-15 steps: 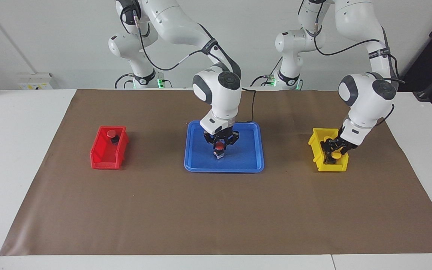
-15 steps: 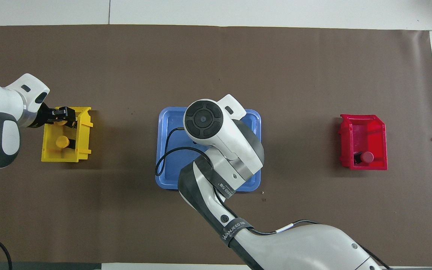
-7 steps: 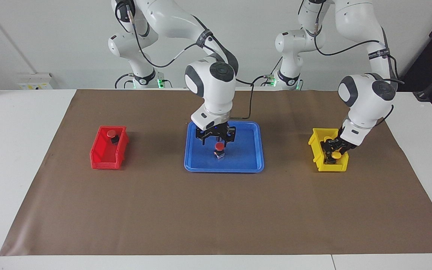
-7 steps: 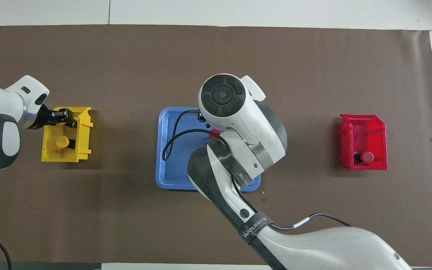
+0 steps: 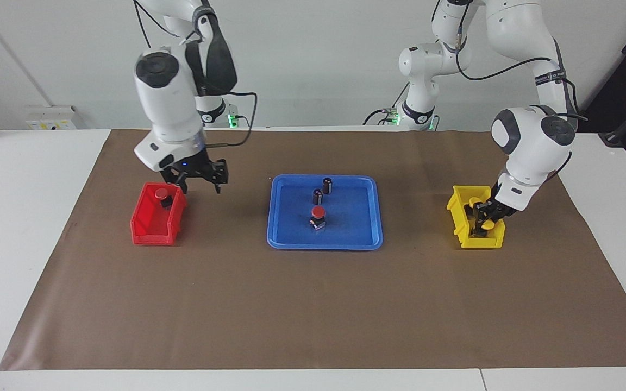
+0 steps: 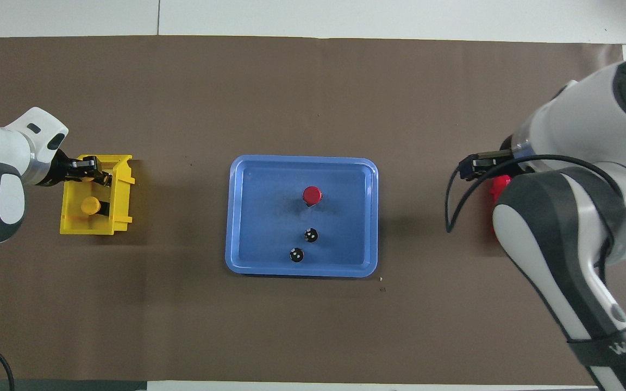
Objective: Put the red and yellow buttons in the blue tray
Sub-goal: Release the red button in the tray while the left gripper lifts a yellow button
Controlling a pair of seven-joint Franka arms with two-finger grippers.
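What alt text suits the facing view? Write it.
A blue tray holds one red button and two dark cylinders. The open right gripper hangs near a red bin holding another red button; the left gripper reaches into a yellow bin.

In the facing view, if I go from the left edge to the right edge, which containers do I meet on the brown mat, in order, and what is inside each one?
Small red plastic bin, holding one red-capped button → wide shallow blue plastic tray, holding one red-capped button and two dark capless cylinders → small yellow plastic bin, holding yellow buttons, with the left gripper reaching into it.
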